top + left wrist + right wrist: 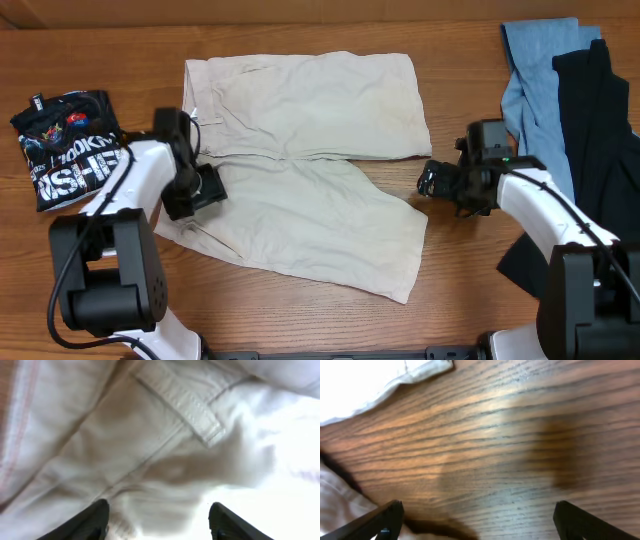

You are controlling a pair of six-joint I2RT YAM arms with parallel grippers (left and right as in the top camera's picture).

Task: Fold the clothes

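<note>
Overhead first: the cream shorts [300, 160] lie spread flat across the middle of the bench [470, 290]. The waistband is at the left and the two wide legs run off to the right, the lower leg slanting down towards the front edge. The left arm [125, 185] rises from its base at the near-left corner and bends in towards the waistband. The left fingers [205, 188] sit right on the left edge of the shorts. The right arm [545, 200] comes up from the near-right corner and stretches leftwards, low over the wood. The right fingers [432, 180] point at the leg hems, just beside the spot where the two legs part. A black printed garment [65, 145] lies folded at far left. A light blue garment [530, 85] and a black garment [605, 130] are heaped at far right, touching each other.

On to the left wrist: the camera looks almost straight down into cream cloth, very close. The left fingers [95, 519] are partly open, both tips at the bottom of the frame with fabric between and below them, nothing pinched. A belt loop [180, 402] lies diagonally across the waistband above.

Now the right wrist: the right fingers [387, 517] are wide apart, over bare wood grain, holding nothing. A hem of the shorts [370, 385] shows at top left, and more cream cloth sits at the lower left edge.
</note>
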